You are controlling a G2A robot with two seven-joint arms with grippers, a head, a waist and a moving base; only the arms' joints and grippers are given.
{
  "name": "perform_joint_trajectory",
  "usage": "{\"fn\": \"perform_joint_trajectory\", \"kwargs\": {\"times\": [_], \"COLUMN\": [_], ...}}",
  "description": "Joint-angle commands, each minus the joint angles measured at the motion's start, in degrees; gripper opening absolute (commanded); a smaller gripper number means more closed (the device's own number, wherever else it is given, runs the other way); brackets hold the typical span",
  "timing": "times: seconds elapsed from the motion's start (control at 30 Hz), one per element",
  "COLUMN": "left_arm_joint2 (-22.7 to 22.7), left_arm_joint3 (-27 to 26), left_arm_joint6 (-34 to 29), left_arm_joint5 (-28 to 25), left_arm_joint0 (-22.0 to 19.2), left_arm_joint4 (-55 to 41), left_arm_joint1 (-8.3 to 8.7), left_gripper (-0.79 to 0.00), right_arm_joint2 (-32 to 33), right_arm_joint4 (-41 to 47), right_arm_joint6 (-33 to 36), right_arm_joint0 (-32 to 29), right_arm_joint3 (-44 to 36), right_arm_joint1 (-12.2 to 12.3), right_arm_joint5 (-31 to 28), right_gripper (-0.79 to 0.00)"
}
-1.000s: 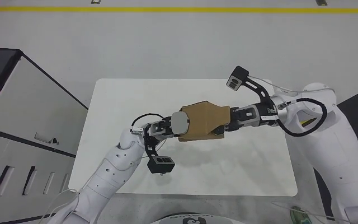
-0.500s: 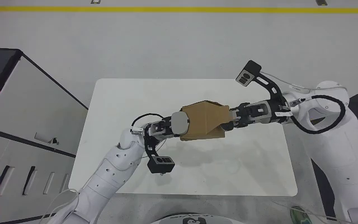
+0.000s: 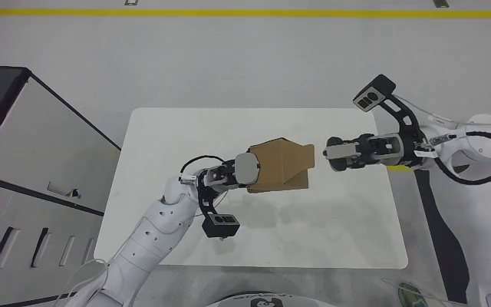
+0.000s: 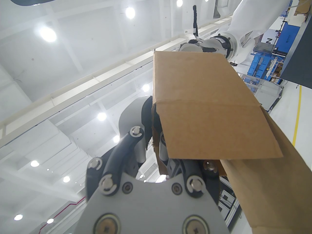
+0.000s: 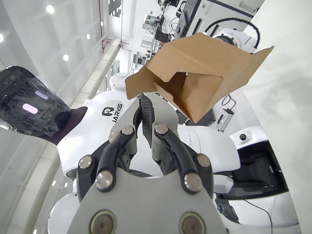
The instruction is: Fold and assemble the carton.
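A brown cardboard carton (image 3: 280, 165) is held up over the middle of the white table (image 3: 153, 153). It is partly folded. My left gripper (image 3: 247, 169) is shut on the carton's left end. The left wrist view shows the carton (image 4: 207, 103) rising from my left gripper (image 4: 156, 132), whose fingers pinch one wall. My right gripper (image 3: 328, 150) hovers just off the carton's right end, a small gap away from it. In the right wrist view my right gripper (image 5: 143, 98) is shut on nothing. The carton's open end (image 5: 195, 74), with its loose flaps, faces this gripper.
A grey cabinet (image 3: 38, 138) stands against the table's left side. A yellow floor line (image 3: 245, 13) runs behind the table. White tabletop stretches on all sides below the carton.
My right gripper has drawn back to the right, out of the carton's right end, and now sits apart from it. The left arm and the carton have stayed in place.
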Motion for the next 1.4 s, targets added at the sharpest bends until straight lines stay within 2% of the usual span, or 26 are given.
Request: {"fn": "perform_joint_trajectory", "kwargs": {"times": [0.0,0.43,0.77,1.37], "left_arm_joint2": [0.0,0.0,0.0,0.0], "left_arm_joint3": [0.0,0.0,0.0,0.0], "left_arm_joint6": [0.0,0.0,0.0,0.0], "left_arm_joint5": [0.0,0.0,0.0,0.0], "left_arm_joint0": [0.0,0.0,0.0,0.0], "left_arm_joint4": [0.0,0.0,0.0,0.0], "left_arm_joint1": [0.0,0.0,0.0,0.0], "left_gripper": [-0.785,-0.785,-0.785,-0.785], "right_arm_joint2": [0.1,-6.6,-10.4,-13.5], "right_arm_joint4": [-0.1,0.7,0.9,-0.8], "right_arm_joint6": [-1.0,-5.1,-4.1,-2.8], "right_arm_joint0": [-0.2,3.1,6.1,8.3], "right_arm_joint3": [0.2,1.9,3.6,3.5], "right_arm_joint1": [0.0,-1.1,-1.8,-2.3], "right_arm_joint5": [0.4,-0.6,1.0,2.9], "right_gripper": [-0.785,-0.785,-0.785,-0.785]}}
